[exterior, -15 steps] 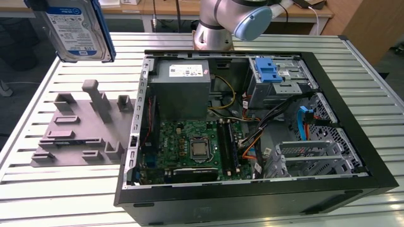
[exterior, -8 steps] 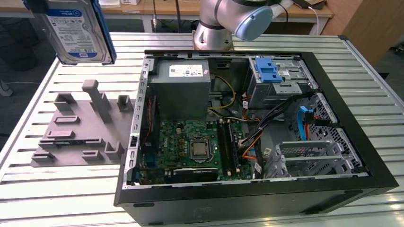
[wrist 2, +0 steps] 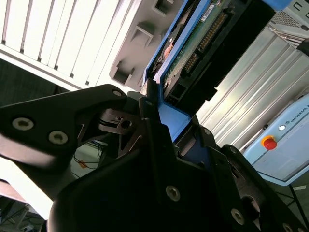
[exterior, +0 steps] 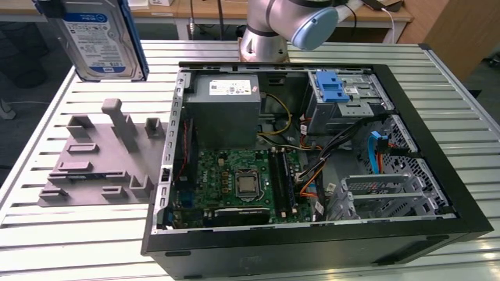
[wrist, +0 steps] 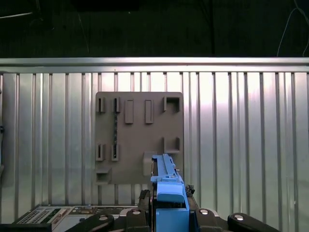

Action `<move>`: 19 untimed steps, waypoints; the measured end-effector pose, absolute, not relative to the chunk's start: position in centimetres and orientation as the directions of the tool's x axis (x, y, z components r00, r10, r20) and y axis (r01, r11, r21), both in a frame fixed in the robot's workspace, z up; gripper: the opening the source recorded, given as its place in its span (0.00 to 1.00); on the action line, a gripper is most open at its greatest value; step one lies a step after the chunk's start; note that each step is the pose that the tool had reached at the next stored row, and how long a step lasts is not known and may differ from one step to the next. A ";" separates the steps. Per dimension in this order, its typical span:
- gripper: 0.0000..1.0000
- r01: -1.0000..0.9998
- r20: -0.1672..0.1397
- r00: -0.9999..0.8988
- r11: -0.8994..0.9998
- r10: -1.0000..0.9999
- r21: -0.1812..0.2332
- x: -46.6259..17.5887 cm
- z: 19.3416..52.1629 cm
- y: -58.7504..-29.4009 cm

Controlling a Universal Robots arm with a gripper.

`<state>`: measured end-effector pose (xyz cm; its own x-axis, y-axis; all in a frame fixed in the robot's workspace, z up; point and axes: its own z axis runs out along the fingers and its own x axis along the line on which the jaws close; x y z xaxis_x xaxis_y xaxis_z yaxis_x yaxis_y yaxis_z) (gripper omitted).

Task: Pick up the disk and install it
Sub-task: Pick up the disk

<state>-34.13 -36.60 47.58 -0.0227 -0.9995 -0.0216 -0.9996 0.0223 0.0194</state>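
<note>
While pincer pinches disk aloft above grey fixture, pickup done; disk not yet in computer case.

I saw the black gripper clamped on the blue-framed flat disk, held edge-on over the grey plastic fixture plate with raised slots, which lay on the ribbed metal tabletop.

Robotics lab: slotted aluminium bench, opened PC case, desks behind.
</note>
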 end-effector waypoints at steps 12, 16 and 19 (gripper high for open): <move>0.36 -1.000 -0.022 -0.023 0.022 -1.000 0.019 -32.9 47.6 -36.9; 0.36 -1.000 -0.022 -0.023 0.022 -1.000 0.019 -32.9 47.6 -36.9; 0.36 -1.000 -0.022 -0.023 0.022 -1.000 0.019 -32.9 47.6 -36.9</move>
